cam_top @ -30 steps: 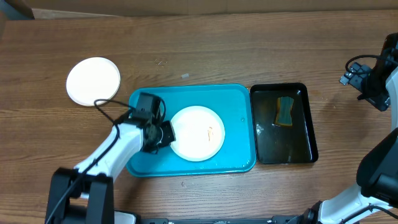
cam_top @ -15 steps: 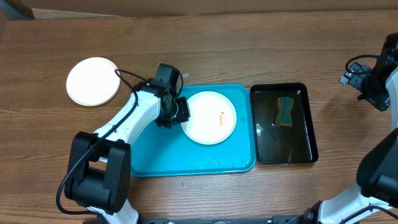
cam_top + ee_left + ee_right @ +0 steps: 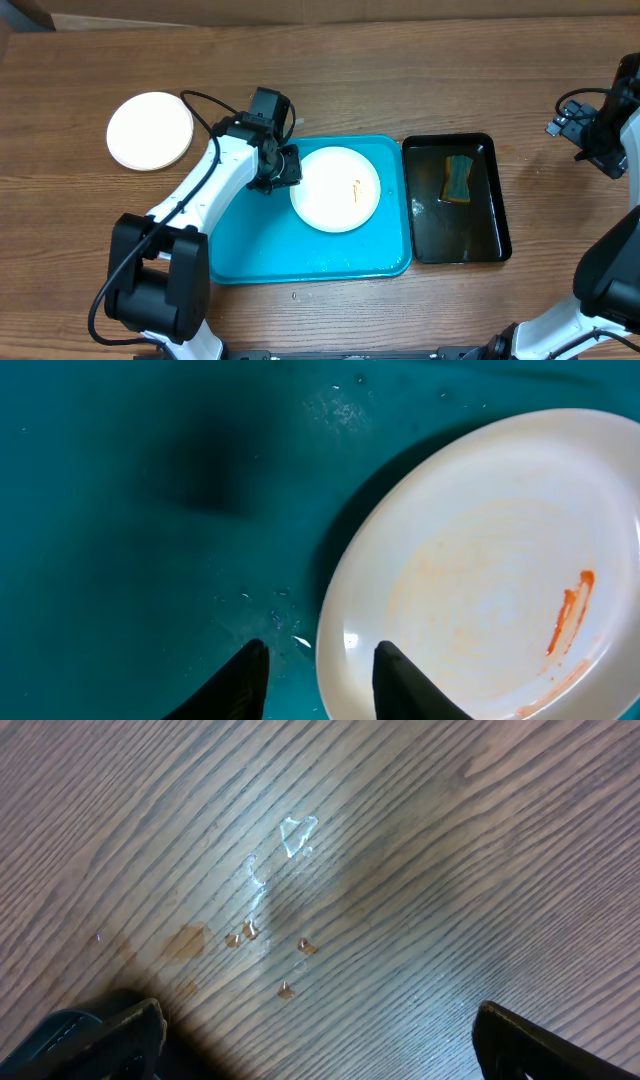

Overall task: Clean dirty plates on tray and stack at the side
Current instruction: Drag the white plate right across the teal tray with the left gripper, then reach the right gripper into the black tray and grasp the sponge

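A white plate point(image 3: 336, 188) with a small orange smear point(image 3: 568, 615) lies on the turquoise tray point(image 3: 260, 250), toward its upper right. My left gripper point(image 3: 289, 168) is at the plate's left rim. In the left wrist view point(image 3: 320, 680) its jaws are partly open and straddle the rim of the plate point(image 3: 490, 550). One finger is over the wet tray point(image 3: 120, 480), the other over the plate, and a strip of tray shows between finger and rim. Another white plate point(image 3: 150, 130) lies on the table to the left. My right gripper point(image 3: 315, 1040) is open over bare wood at the far right point(image 3: 598, 130).
A glossy black tray point(image 3: 495, 235) stands right of the turquoise one and holds water and a green-yellow sponge point(image 3: 458, 178). Water drops and small brown spots point(image 3: 285, 920) lie on the wood under the right gripper.
My left gripper carried the plate from the tray's middle up and to the right. In the last half second the plate stayed put and the gripper shifted slightly up.
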You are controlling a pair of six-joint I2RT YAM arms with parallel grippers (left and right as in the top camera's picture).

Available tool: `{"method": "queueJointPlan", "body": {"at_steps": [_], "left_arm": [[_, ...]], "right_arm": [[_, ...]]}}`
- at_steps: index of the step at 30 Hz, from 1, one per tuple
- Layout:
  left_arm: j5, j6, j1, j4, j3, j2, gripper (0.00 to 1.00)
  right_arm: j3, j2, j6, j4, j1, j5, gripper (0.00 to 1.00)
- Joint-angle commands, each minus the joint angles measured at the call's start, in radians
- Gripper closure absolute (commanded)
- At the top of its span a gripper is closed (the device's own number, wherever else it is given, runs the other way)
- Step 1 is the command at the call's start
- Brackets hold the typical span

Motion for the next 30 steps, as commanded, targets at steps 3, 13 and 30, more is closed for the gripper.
{"method": "queueJointPlan", "body": {"at_steps": [3,13,30], "left_arm": [[-0.030,0.026,-0.022,0.031,-0.027,0.047,0.67],[-0.016,0.026,-0.032,0.046,-0.027,0.093,0.78],[0.012,-0.027,-0.032,0.064,-0.027,0.166,0.94]], "right_arm": [[0.014,-0.016,0.000,0.005,0.002,-0.001,0.00],[0.014,-0.016,0.000,0.006,0.002,-0.001,0.00],[0.014,-0.016,-0.145,0.000,0.017,-0.586,0.01]]}}
